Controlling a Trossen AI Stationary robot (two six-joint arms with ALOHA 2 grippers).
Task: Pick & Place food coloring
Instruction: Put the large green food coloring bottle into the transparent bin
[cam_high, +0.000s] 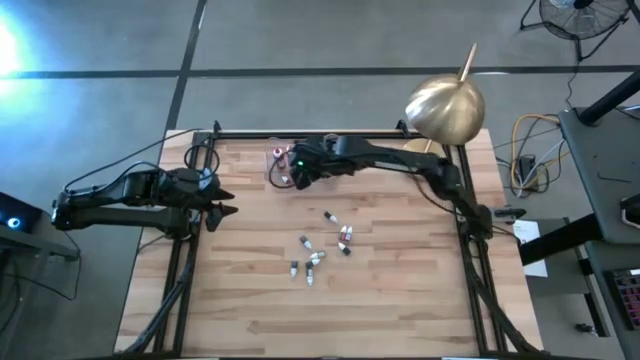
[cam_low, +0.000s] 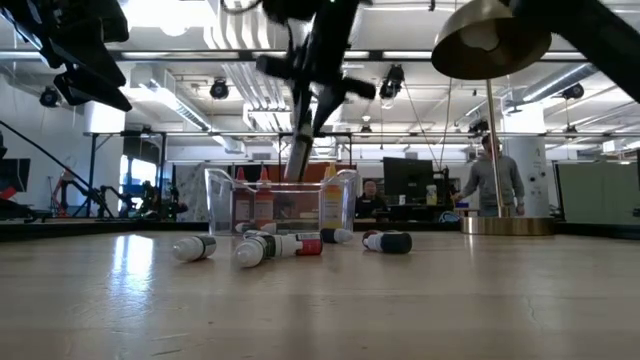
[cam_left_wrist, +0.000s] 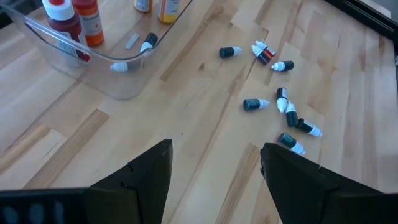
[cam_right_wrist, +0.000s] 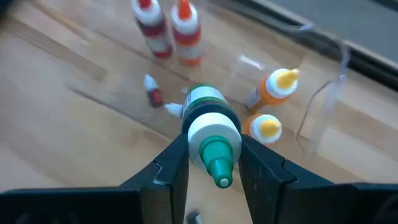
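Note:
Several tiny food coloring bottles (cam_high: 320, 248) (cam_left_wrist: 280, 99) (cam_low: 270, 245) lie on their sides on the wooden table. A clear plastic tray (cam_high: 272, 158) (cam_left_wrist: 118, 84) (cam_right_wrist: 323, 106) at the far middle holds red and orange bottles (cam_right_wrist: 168, 31) standing upright, plus a small one lying down. My right gripper (cam_high: 298, 172) (cam_right_wrist: 213, 142) hangs over the tray, shut on a green-tipped bottle (cam_right_wrist: 210, 121). My left gripper (cam_high: 225, 205) (cam_left_wrist: 214, 155) waits open at the table's left, touching nothing. My right gripper pinches the green-tipped bottle between its two fingers at the white cap (cam_right_wrist: 214, 132), just below the green nozzle. The fingers slant down from above. The bottle is lifted clear, nozzle up toward the wrist and body pointing down into the tray.
A brass lamp (cam_high: 445, 108) (cam_low: 490, 35) stands at the table's far right corner. Black frame rails (cam_high: 330, 135) run along the table's edges. Bare wood lies near the front edge. People (cam_low: 490, 180) show in the room beyond the table.

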